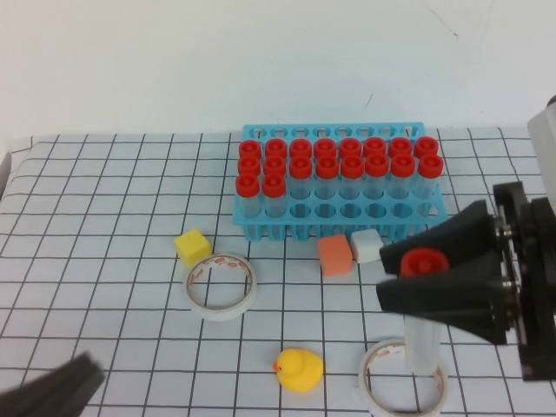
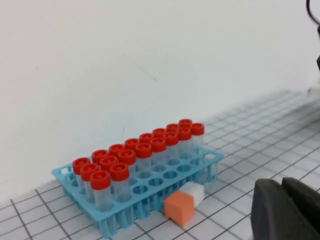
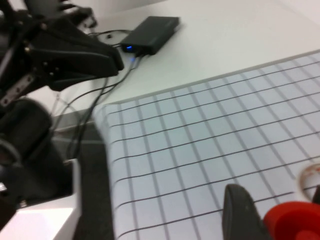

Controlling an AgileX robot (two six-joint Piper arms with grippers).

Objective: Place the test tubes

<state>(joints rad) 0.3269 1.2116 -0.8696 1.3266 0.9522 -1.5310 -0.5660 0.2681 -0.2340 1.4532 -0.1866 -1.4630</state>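
Observation:
A blue rack (image 1: 334, 217) stands at the back middle of the table, its rear rows filled with several red-capped test tubes (image 1: 326, 167); front holes stand empty. At the right, my right gripper (image 1: 401, 274) is shut on one red-capped test tube (image 1: 424, 261), whose clear body hangs down over a tape roll. The right wrist view has that red cap (image 3: 295, 222) beside one dark finger (image 3: 240, 210). My left gripper (image 1: 82, 373) sits low at the front left corner, shut and empty. In the left wrist view the left gripper (image 2: 282, 186) is well short of the rack (image 2: 140, 185).
An orange cube (image 1: 334, 254) and a white cube (image 1: 367, 245) lie just in front of the rack. A yellow cube (image 1: 193, 247), a tape roll (image 1: 221, 285), a yellow rubber duck (image 1: 300, 369) and a second tape roll (image 1: 404, 378) lie nearer the front.

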